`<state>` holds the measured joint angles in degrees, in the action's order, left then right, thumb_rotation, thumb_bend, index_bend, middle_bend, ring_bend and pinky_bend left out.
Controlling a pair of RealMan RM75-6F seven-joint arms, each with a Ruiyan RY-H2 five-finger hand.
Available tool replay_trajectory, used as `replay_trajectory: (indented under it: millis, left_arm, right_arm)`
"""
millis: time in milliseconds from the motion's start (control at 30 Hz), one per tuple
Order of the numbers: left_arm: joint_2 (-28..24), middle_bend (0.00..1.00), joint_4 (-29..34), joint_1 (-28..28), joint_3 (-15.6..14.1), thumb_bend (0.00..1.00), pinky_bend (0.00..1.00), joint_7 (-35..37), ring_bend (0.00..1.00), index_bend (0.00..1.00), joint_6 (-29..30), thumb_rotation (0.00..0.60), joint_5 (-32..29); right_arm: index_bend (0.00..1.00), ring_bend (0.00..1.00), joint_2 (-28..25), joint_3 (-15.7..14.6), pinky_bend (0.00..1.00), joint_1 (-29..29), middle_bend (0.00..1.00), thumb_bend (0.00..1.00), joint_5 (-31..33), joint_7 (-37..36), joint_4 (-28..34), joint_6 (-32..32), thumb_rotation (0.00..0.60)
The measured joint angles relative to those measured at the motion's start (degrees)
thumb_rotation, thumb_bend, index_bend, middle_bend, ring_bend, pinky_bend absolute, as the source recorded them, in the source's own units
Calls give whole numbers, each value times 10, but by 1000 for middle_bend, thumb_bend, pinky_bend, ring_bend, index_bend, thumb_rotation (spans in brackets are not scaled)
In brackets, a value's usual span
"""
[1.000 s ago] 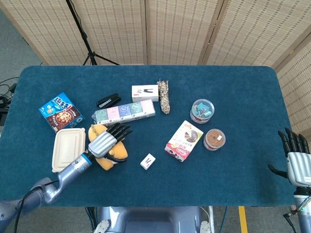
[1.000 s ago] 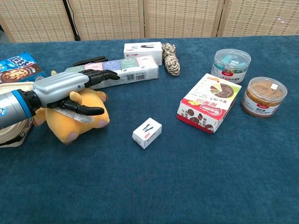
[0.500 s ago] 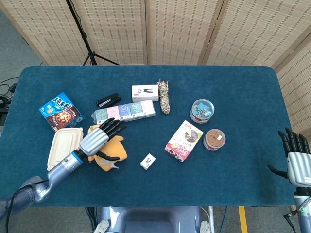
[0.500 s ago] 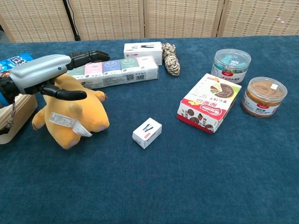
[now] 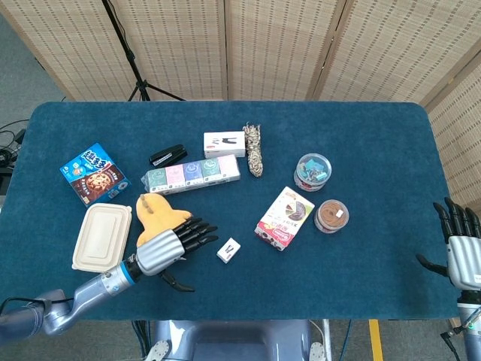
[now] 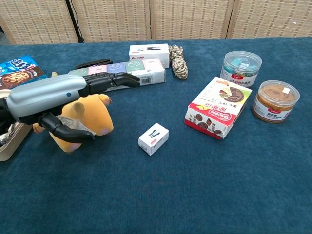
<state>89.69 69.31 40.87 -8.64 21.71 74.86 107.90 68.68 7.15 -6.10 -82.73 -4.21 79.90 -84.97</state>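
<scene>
A yellow plush toy [image 5: 153,211] [image 6: 92,116] lies on the blue table, just right of a beige lidded food container [image 5: 98,236]. My left hand [image 5: 168,246] [image 6: 52,97] is over the toy's near half, fingers stretched out and apart toward the right. Its thumb [image 6: 68,134] curls in front of the toy and grips nothing. A small white box [image 5: 228,250] [image 6: 153,138] sits just beyond the fingertips. My right hand [image 5: 460,252] hangs off the table's right edge, fingers apart and pointing up, holding nothing; the chest view does not show it.
At the back left are a blue cookie box [image 5: 92,173], a black stapler [image 5: 167,156], a row of pastel packs [image 5: 192,174], a white box [image 5: 224,143] and a rope bundle [image 5: 254,150]. At centre right are a red-white chocolate box [image 5: 285,218], a clear tub [image 5: 312,171] and a brown jar [image 5: 331,216].
Half a second ago the plush toy lay flat, as it does now; since then the left hand has moved toward the near edge and right. The right hand barely moved.
</scene>
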Motion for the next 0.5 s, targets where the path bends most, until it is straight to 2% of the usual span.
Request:
replay_trajectory:
  millis: [200,500]
  left_arm:
    - [23,0,-13,8,10,0,0,-15,0,0,-33,64,-20]
    - [57,0,-88,16,24,0,0,1,0,0,-76,65,-56]
  right_arm:
    - [0,0,0,1,0,0,0,0,4,-3,-3,3,600]
    - [0,0,4,1,0,-3,0,0,8,5,-6,10,600]
